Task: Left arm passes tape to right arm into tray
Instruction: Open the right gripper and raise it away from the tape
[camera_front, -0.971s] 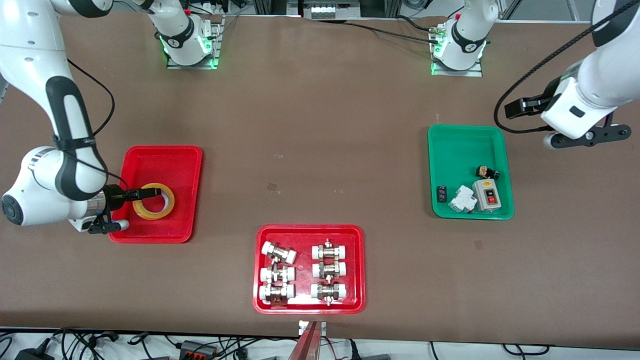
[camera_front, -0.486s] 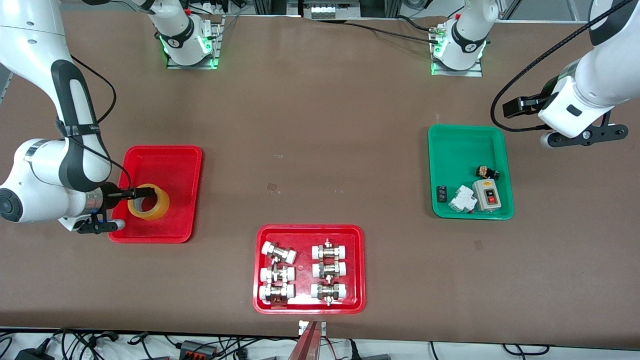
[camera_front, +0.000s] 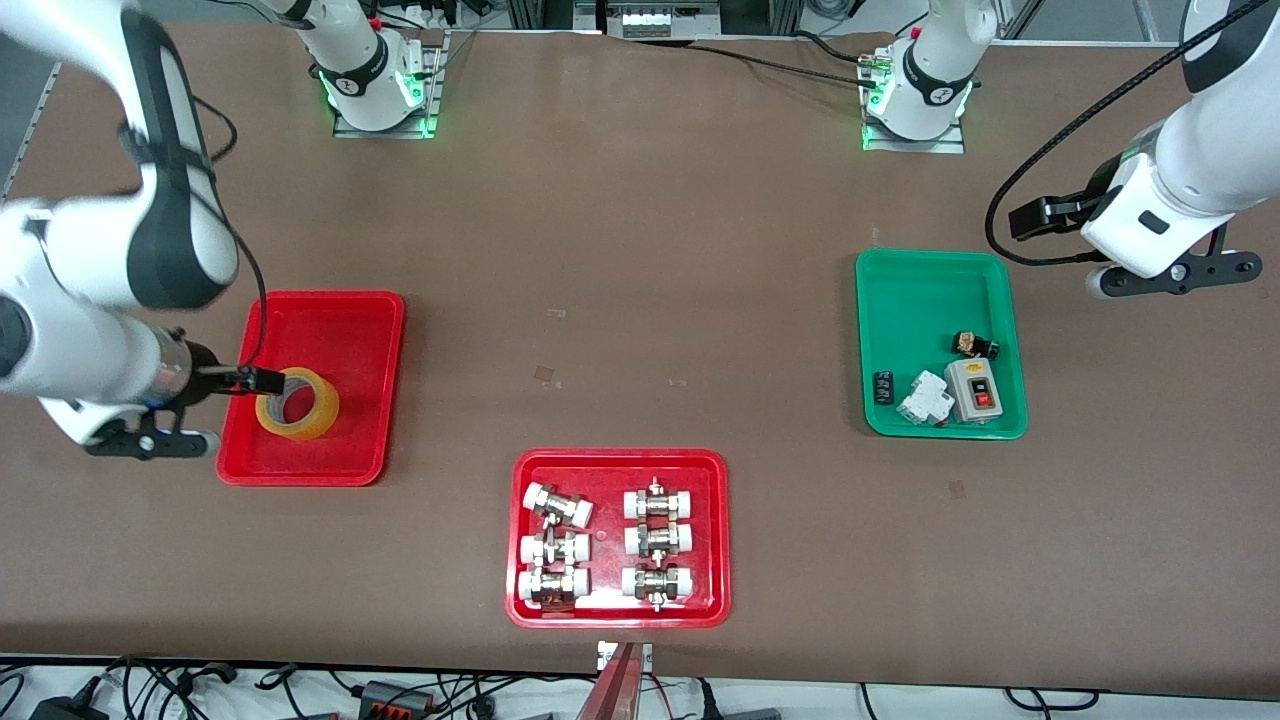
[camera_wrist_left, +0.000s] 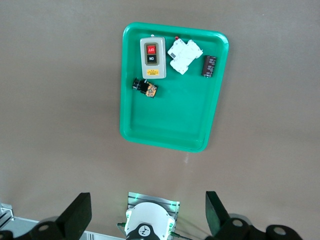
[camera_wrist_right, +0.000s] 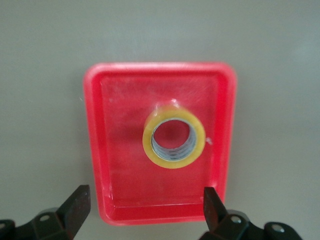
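The tape (camera_front: 297, 403), a yellow roll with a pale core, lies flat in the plain red tray (camera_front: 335, 330), in the part nearer the front camera. My right gripper (camera_front: 255, 380) hangs open and empty above the tray's edge at the right arm's end of the table, clear of the roll. In the right wrist view the tape (camera_wrist_right: 173, 136) sits in the tray (camera_wrist_right: 120, 125) and my right gripper (camera_wrist_right: 145, 200) has its fingers spread wide. My left gripper (camera_front: 1035, 218) is open and empty in the air beside the green tray, and it also shows in the left wrist view (camera_wrist_left: 148, 210).
A green tray (camera_front: 935, 290) with a switch box and small electrical parts lies at the left arm's end, also in the left wrist view (camera_wrist_left: 165, 125). A red tray (camera_front: 618, 460) of white-capped metal fittings lies near the front edge.
My right gripper has let go of the tape, risen and drawn back toward the tray's edge. The tape has settled flat in the tray. The left arm has barely moved.
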